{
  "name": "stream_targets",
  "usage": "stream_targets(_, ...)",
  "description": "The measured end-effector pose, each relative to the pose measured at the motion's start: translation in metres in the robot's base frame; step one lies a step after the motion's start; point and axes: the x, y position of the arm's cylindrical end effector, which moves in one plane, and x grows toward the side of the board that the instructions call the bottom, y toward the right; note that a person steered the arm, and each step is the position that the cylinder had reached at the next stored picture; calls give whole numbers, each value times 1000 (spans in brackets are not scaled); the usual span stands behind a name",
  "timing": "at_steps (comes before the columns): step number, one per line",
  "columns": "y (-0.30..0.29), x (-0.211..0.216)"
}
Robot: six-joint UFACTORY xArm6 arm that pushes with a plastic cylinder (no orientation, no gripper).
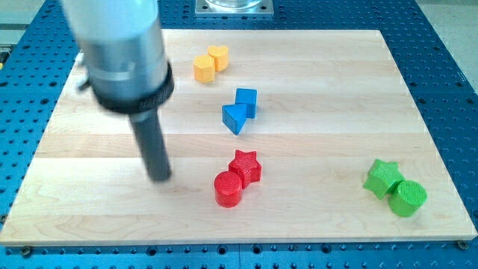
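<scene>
Wooden board (314, 217), my tip (160, 178) near red cylinder (228, 189)

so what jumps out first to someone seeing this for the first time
The big grey arm ending in a dark rod dominates the view's left; my tip rests on the pale wooden board, apart from the blocks and nearest the red cylinder. The blocks sit in same-coloured pairs: red cylinder and red star at bottom centre, blue cube and blue triangular block mid-board, two yellow blocks at top, green star and green cylinder at bottom right.
</scene>
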Motion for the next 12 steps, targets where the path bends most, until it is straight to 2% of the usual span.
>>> stream_targets(1, 63, 47)
stream_targets(2, 87, 50)
stream_targets(3, 142, 47)
stream_targets(4, 115, 24)
stream_targets(5, 64, 8)
stream_targets(8, 75, -8)
stream_targets(9, 42, -48)
stream_targets(10, 41, -58)
stream_targets(11, 65, -36)
stream_targets(12, 108, -49)
